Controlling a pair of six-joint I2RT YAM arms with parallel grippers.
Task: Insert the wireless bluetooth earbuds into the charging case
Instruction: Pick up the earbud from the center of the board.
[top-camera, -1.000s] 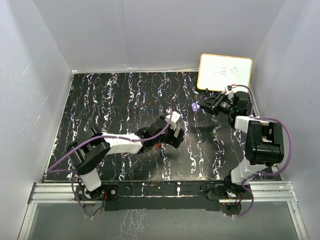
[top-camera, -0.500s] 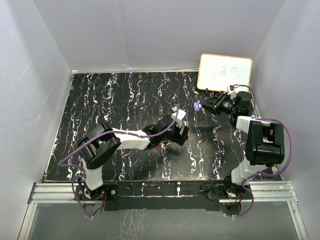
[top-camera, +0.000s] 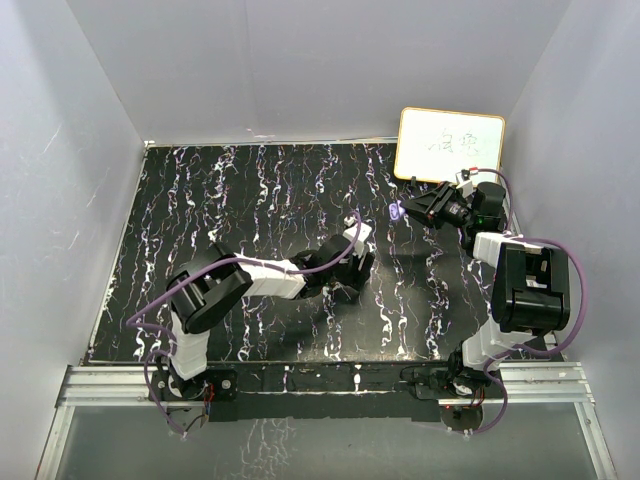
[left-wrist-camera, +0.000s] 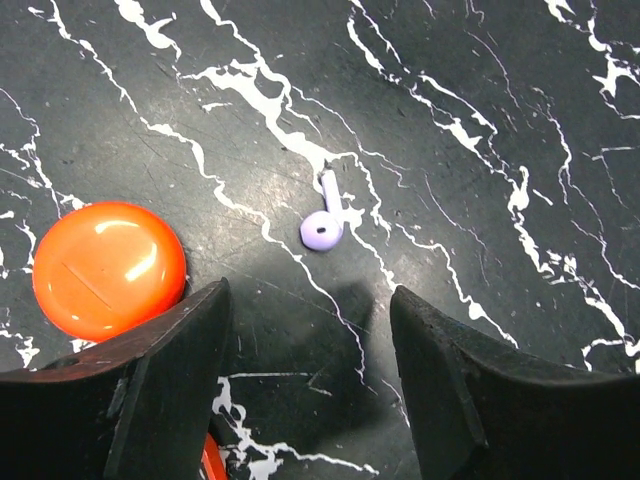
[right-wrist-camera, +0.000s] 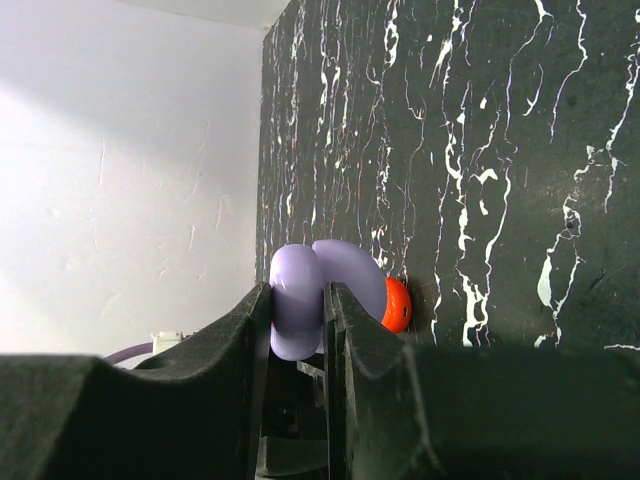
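A lavender earbud (left-wrist-camera: 323, 225) lies on the black marble table (left-wrist-camera: 480, 90), stem pointing away, just ahead of my left gripper (left-wrist-camera: 310, 380). That gripper is open and low over the table, with nothing between its fingers (left-wrist-camera: 170, 370). In the top view the left gripper (top-camera: 345, 278) sits mid-table. My right gripper (right-wrist-camera: 298, 330) is shut on the lavender charging case (right-wrist-camera: 297, 295), whose lid stands open. It holds the charging case (top-camera: 397, 211) off the table at the right rear.
A round orange-red case (left-wrist-camera: 108, 268) lies shut beside my left finger, and also shows behind the held lavender case as an orange-red case (right-wrist-camera: 397, 305). A white board (top-camera: 450, 145) leans at the back right. Grey walls enclose the table.
The left arm has swung further right and forward over the table, and its jaws have narrowed. The right arm with the lavender case has barely moved.
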